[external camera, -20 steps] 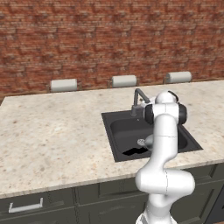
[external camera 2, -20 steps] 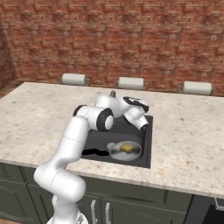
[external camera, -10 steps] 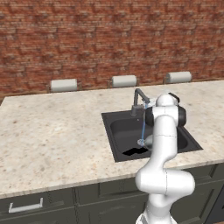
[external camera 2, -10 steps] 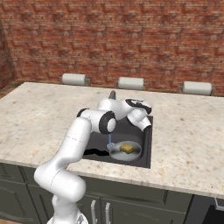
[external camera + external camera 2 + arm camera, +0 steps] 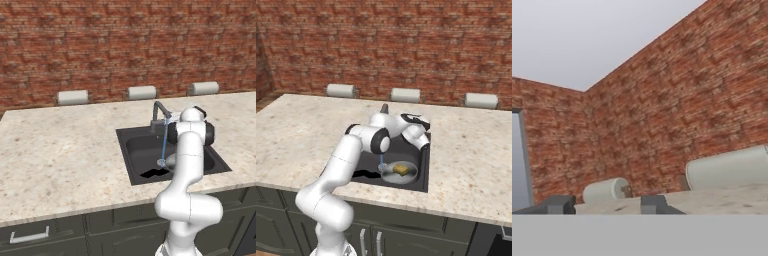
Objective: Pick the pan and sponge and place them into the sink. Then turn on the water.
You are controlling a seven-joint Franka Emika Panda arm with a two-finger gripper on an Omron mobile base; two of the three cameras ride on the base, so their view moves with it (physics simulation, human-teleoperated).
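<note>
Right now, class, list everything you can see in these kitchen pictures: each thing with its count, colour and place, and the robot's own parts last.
pan: one, grey, inside the sink.
sponge: one, yellow-brown, lying in the pan.
sink: one, black, recessed in the counter.
faucet: one, grey, at the sink's back edge.
water: one pale-blue stream, falling from the faucet spout into the sink.
paper rolls: three, white, along the wall.
counter: one, speckled beige.
brick wall: red-brown, behind the counter.
cabinets: dark, under the counter.
arm: one, white.
pincer: one, dark tips apart, holding nothing.

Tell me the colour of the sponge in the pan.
Yellow-brown sponge, clearest in the right base view.
</note>
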